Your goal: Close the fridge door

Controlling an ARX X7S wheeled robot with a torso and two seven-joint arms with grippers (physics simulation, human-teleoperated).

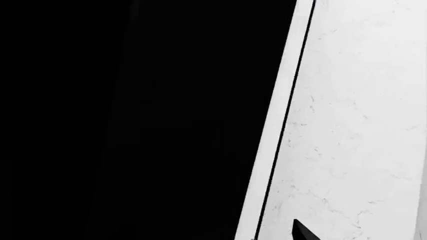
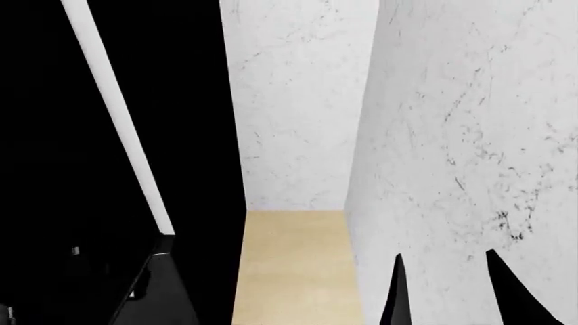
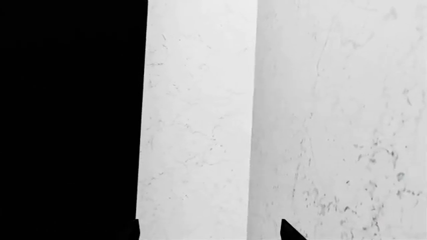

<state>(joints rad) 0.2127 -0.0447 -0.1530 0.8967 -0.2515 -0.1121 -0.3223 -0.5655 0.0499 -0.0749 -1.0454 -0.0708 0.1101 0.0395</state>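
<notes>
The fridge door (image 2: 54, 135) fills the left of the head view as a glossy black face with a long pale edge strip (image 2: 122, 128) running down it. In the left wrist view the same black face (image 1: 133, 120) lies close ahead, edged by a pale strip (image 1: 277, 125). Only one dark fingertip (image 1: 303, 232) of my left gripper shows there; the other is lost against the black. My right gripper (image 2: 450, 291) hangs open at the lower right, its fingers (image 3: 287, 231) apart with nothing between them, in front of white marble wall, right of the door.
White marble walls (image 2: 298, 101) stand behind and to the right (image 2: 470, 135), forming a narrow recess beside the fridge. A strip of beige floor (image 2: 294, 264) runs between the black face and the right wall. Dark shapes sit low at the left (image 2: 135, 291).
</notes>
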